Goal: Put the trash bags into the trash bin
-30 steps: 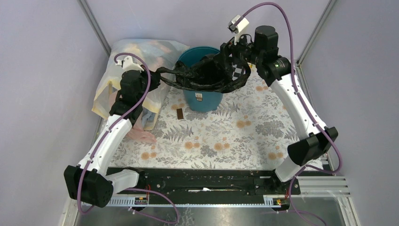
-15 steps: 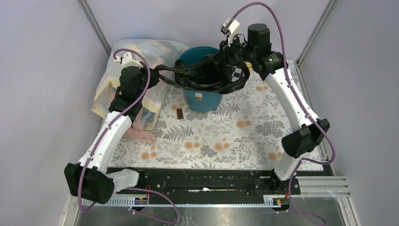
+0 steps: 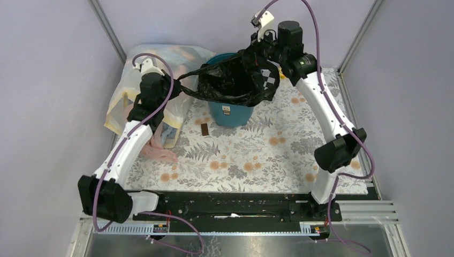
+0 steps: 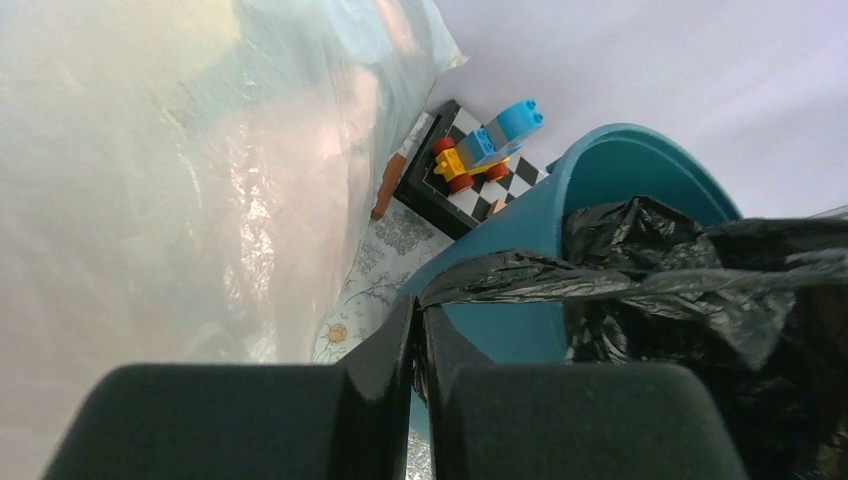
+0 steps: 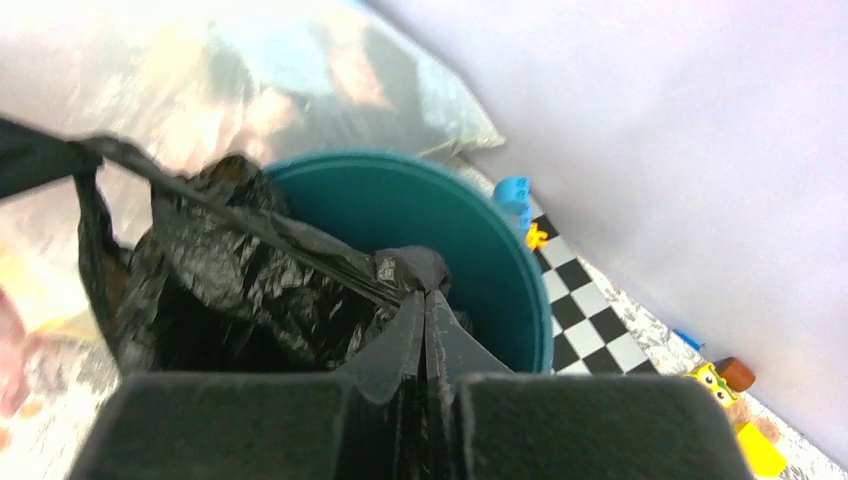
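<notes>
The black trash bag [image 3: 230,83] hangs stretched over the teal trash bin [image 3: 231,113], its mouth spread and its body sagging over the bin's front. My left gripper [image 3: 178,84] is shut on the bag's left edge, pulled into a taut strip left of the bin. In the left wrist view the left gripper [image 4: 418,312] pinches that strip of the bag [image 4: 640,280] beside the bin's rim [image 4: 600,150]. My right gripper [image 3: 257,58] is shut on the bag's right edge above the bin's far right rim. In the right wrist view the right gripper [image 5: 425,298] pinches the crinkled bag [image 5: 250,280] over the open bin [image 5: 420,210].
A big translucent bag of clothes [image 3: 140,91] lies left of the bin, pink cloth [image 3: 160,152] spilling in front of it. A small dark piece [image 3: 205,129] lies on the floral cloth before the bin. A checkered board with toy bricks [image 4: 470,165] stands right of the bin by the back wall.
My right gripper has shut on the bag's right edge and moved toward the back. The bag has been pulled from a narrow mouth into a wider one over the bin.
</notes>
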You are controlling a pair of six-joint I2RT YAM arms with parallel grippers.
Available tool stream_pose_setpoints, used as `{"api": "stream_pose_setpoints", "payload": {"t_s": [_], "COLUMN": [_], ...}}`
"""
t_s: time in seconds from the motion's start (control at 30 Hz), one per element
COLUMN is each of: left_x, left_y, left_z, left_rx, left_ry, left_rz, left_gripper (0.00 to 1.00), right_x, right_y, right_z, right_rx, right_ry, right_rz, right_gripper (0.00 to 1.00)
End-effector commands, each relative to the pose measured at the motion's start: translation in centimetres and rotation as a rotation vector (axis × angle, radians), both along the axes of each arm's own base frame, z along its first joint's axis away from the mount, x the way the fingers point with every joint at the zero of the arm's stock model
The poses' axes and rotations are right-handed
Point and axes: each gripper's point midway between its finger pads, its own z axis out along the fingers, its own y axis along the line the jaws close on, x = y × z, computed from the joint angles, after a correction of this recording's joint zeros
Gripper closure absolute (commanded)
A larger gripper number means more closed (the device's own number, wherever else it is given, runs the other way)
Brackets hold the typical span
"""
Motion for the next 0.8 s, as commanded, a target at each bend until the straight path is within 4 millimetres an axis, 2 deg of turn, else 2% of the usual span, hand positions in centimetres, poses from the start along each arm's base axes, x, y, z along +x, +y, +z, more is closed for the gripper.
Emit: {"api": "stream_pose_setpoints", "payload": {"t_s": [0.0,0.13,0.37,0.6,0.77], "left_x": [2.3,4.3,7.2,9.4,10.0], "left_y": [-0.3,-0.7,-0.2,0.2,0.8], "left_z": [0.4,-0.5,-1.1,-2.8,-2.0], "left_rx": [-0.007,-0.01,-0.012,-0.021,-0.035], "left_ry": [0.002,0.036,0.077,0.13,0.114], "left_rz": [-0.017,-0.035,-0.05,-0.077,-0.081], "left_gripper": [0.93,0.93,0.89,0.92,1.0], "right_x": [4.5,7.4,11.3,13.2,13.8], "right_y": [-0.6,-1.0,-2.0,-2.0,-2.5], "right_z": [2.7,1.8,-0.3,-1.9,-2.4], "right_rx": [0.07,0.063,0.106,0.14,0.171], "right_ry": [-0.073,-0.078,-0.061,-0.037,-0.022], "right_rz": [-0.173,-0.262,-0.334,-0.337,-0.344], "right_gripper": [1.0,1.0,1.0,1.0,1.0]}}
